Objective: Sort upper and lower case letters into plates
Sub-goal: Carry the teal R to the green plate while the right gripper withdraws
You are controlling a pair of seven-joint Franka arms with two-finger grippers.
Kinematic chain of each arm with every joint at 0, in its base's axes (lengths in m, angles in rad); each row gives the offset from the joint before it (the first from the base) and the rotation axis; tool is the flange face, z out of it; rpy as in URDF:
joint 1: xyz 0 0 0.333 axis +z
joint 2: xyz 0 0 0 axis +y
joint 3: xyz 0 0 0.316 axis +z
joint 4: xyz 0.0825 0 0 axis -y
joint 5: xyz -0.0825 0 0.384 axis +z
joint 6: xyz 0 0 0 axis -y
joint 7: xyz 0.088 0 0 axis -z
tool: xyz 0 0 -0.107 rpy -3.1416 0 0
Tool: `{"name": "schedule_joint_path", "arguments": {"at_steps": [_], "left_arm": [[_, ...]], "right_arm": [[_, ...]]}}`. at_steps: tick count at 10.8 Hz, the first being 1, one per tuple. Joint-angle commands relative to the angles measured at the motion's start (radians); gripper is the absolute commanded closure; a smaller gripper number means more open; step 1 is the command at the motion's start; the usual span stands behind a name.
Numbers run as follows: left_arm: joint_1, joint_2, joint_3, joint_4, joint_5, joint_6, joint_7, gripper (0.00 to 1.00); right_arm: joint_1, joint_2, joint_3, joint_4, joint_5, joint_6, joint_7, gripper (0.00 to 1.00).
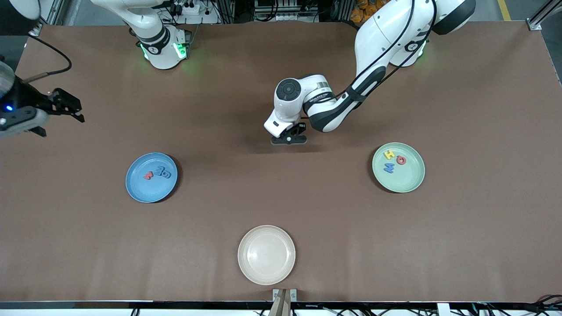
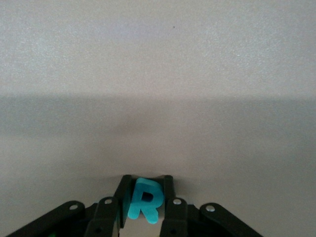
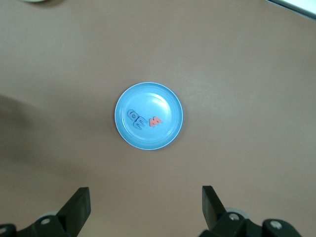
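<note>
One light, stiff teal letter R (image 2: pixel 144 200) being pinched across its flat sides by left gripper (image 2: pixel 145 207) fingers low over tabletop (image 1: pixel 281 193); right gripper (image 3: pixel 145 207) waiting, fingers spread.

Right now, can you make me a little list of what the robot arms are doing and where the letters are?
left gripper: low over bare table, shut on teal R
right gripper: open, waiting high over the blue plate
blue plate letters: red w, two blue ones
green plate letters: yellow H, red Q, blue M
cream plate: no letters
</note>
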Motion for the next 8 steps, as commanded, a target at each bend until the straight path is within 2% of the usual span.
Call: {"name": "schedule_joint_path", "arguments": {"at_steps": [1, 3, 4, 6, 8], "left_arm": [[-0.004, 0.005, 0.008, -0.01, -0.004, 0.004, -0.019, 0.8], [0.022, 0.002, 0.008, -0.007, -0.006, 0.0, 0.004, 0.82], [0.036, -0.004, 0.005, 0.001, -0.009, -0.032, 0.038, 0.83], [0.068, -0.032, 0.0, 0.018, -0.068, -0.118, 0.149, 0.83], [0.091, -0.066, -0.003, 0.076, -0.108, -0.273, 0.266, 0.83]], "right_arm": [[0.011, -0.002, 0.011, 0.045, 0.009, -0.034, 0.211, 0.0], [0.028, 0.008, 0.011, 0.045, 0.018, -0.043, 0.345, 0.0], [0.028, 0.011, 0.011, 0.042, 0.015, -0.044, 0.345, 0.0], [0.012, 0.015, 0.007, 0.039, 0.009, -0.041, 0.347, 0.0], [0.01, 0.024, 0.005, 0.037, 0.012, 0.012, 0.338, 0.0]]}}
